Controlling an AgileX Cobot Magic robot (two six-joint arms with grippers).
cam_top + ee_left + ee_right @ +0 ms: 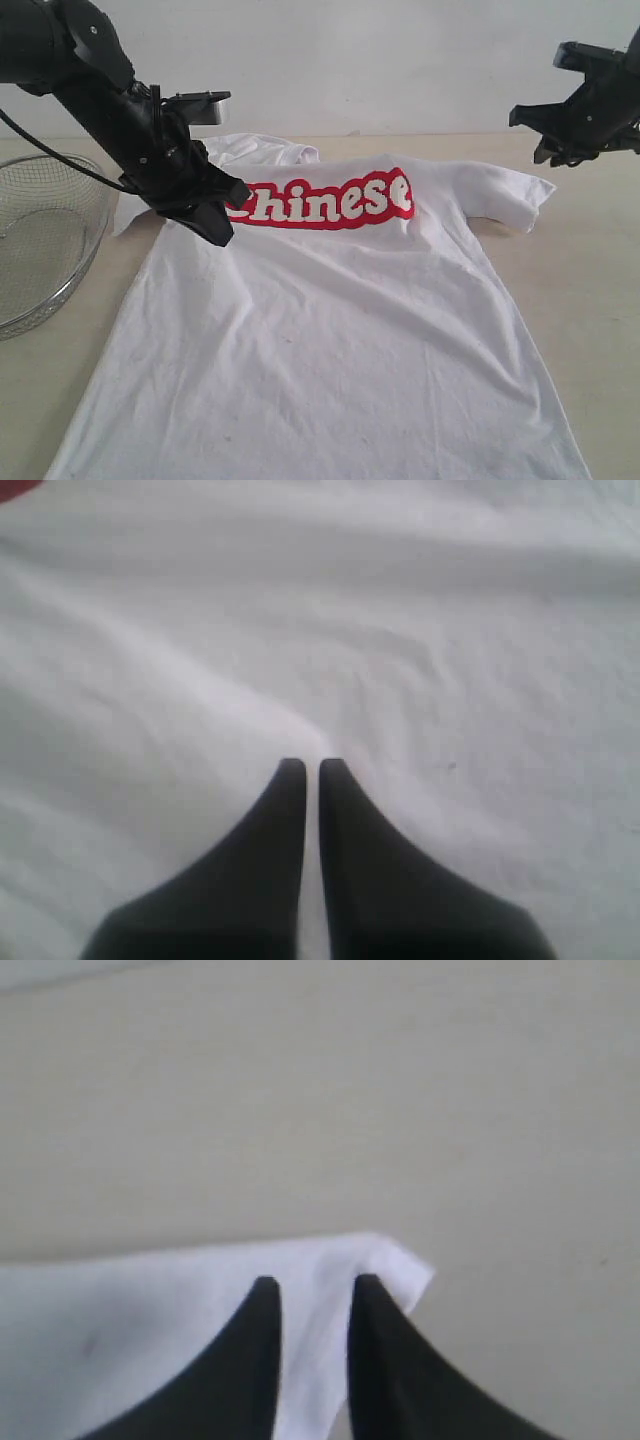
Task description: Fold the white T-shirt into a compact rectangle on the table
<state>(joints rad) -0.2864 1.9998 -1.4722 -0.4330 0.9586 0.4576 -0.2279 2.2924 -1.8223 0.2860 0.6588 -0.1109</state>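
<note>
Left gripper clenched empty above one white T-shirt; right gripper released; one table, one basket

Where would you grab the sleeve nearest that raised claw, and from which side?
Probably the sleeve's outer hem corner, coming from the bare table beside it: that corner juts out flat past the shirt's body, with nothing blocking it.
</note>
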